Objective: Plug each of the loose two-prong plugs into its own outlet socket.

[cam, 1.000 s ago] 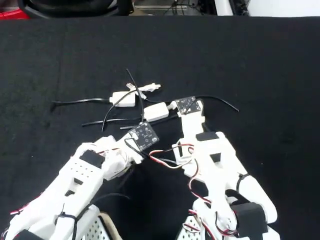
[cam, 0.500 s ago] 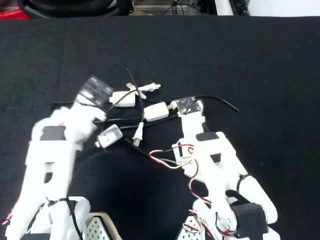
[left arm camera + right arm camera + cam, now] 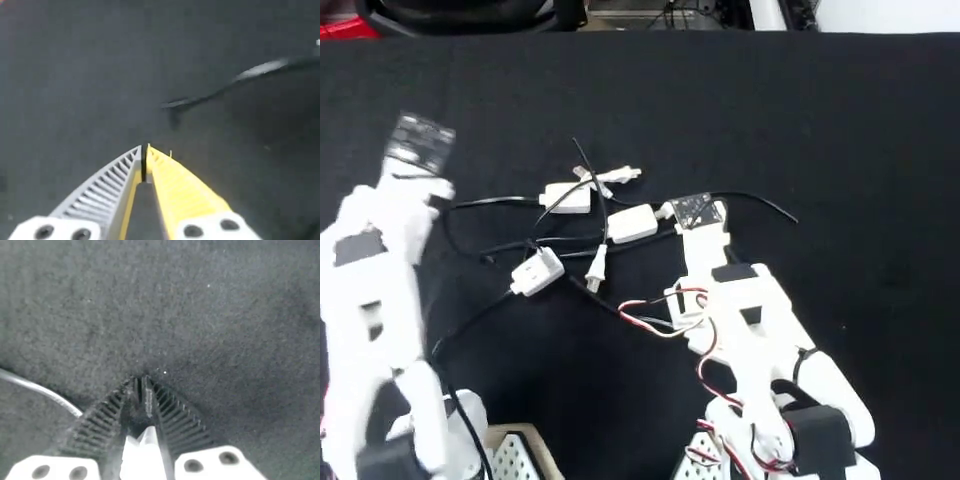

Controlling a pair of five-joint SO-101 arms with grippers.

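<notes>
The left gripper [image 3: 145, 150] hung at the far left over the black cloth-covered table [image 3: 840, 120]. Its grey and yellow fingers were pressed together on nothing, well apart from the plugs. Ahead of it lay the loose end of a thin black cable [image 3: 260, 69].

Right of that, nearest the arms, sat a white rectangular plastic outlet block [image 3: 537, 271], with a white two-prong plug [image 3: 597, 265] just beside it on its right. Farther off lay a second white block [image 3: 567, 196], with a small white plug [image 3: 615, 177] at its far right corner. A third white block [image 3: 632, 222] lay in the middle, amid crossing cables. Just right of it was the right gripper [image 3: 140, 384], its dark ribbed fingers closed on a white plastic piece.

All the pieces looked light, hard and smooth, so they would likely skid on the cloth, and the springy cables would tug them round. I judged the best hold to be across a plug's flat body behind the prongs, with the other gripper pinning its block.

The tangle left little room among the cables. Bare cloth lay open to the right and toward the far edge.
</notes>
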